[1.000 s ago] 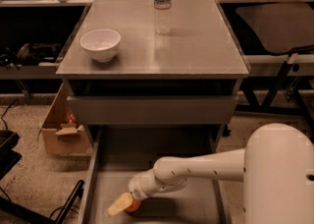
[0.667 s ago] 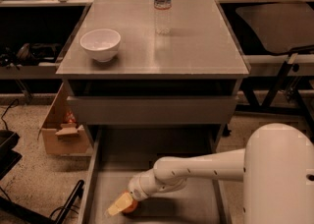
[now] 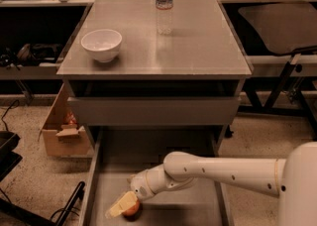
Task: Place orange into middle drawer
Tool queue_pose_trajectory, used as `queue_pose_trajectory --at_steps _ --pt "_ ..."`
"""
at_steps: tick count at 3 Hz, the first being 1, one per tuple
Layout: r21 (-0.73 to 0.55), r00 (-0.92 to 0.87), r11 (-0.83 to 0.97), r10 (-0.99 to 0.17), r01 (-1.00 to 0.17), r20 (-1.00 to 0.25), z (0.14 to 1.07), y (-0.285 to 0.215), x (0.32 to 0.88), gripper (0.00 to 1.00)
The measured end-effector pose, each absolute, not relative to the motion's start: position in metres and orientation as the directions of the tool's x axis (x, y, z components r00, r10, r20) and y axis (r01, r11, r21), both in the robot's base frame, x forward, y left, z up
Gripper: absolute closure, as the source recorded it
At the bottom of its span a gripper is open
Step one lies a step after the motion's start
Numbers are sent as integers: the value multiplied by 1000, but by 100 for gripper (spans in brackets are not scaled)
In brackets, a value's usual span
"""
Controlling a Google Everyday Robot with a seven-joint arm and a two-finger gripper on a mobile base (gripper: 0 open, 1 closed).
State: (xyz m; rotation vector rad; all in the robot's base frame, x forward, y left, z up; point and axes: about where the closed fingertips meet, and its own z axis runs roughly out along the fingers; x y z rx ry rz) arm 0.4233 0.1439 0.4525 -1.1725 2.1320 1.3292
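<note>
The middle drawer (image 3: 193, 202) is pulled out at the bottom of the view, wide and grey with a flat floor and thin side walls. The orange (image 3: 132, 211) rests low on the drawer floor near the front left, mostly covered by the gripper. My gripper (image 3: 125, 206) reaches down from the white arm that comes in from the right, and its pale fingers (image 3: 119, 205) lie over the orange.
The grey cabinet top (image 3: 198, 46) holds a white bowl (image 3: 101, 44) at the left and a clear water bottle (image 3: 164, 3) at the back. The upper drawer's flat front panel (image 3: 153, 110) stands slightly out. A cardboard box (image 3: 62, 131) sits on the floor at the left.
</note>
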Motion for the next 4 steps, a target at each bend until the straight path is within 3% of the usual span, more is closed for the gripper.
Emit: queue_pose_trajectory --at_steps 2,4 --pt "594 -588 171 -502 -786 -634 617 119 394 0" --pt "388 -462 254 -405 -886 -789 750 46 411 0"
